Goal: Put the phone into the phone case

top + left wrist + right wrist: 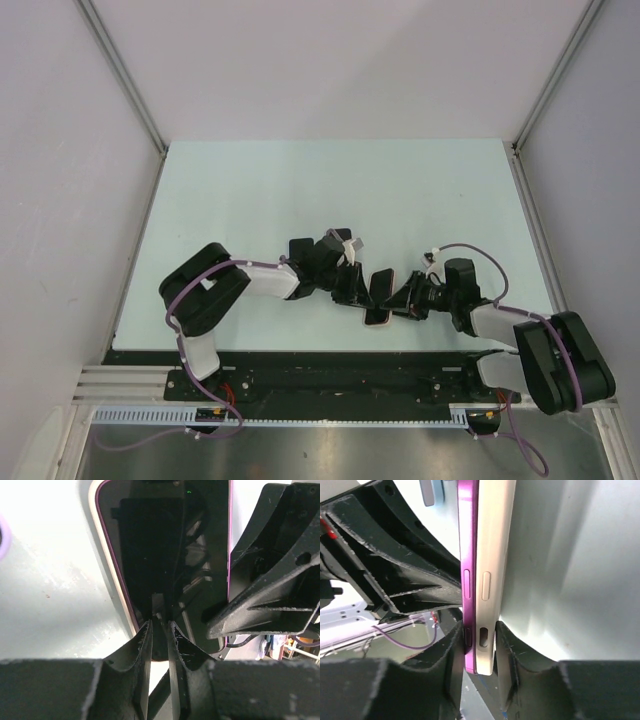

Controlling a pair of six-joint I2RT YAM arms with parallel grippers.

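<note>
Pale table (300, 190), six-o'clock edge: your right gripper (480, 645) squeezes phone (468, 540) into phone case (495, 540) to seat it; left gripper (160, 630) nearly closed, grip unclear.

The pale table (300, 190) bears 1 phone (377, 316) in its white case (490, 555).

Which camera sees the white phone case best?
Right wrist view: the white phone case runs edge-on up the middle, button bumps clear, against the purple phone. Left wrist shows only its pale rim; top view, a tiny speck.
</note>
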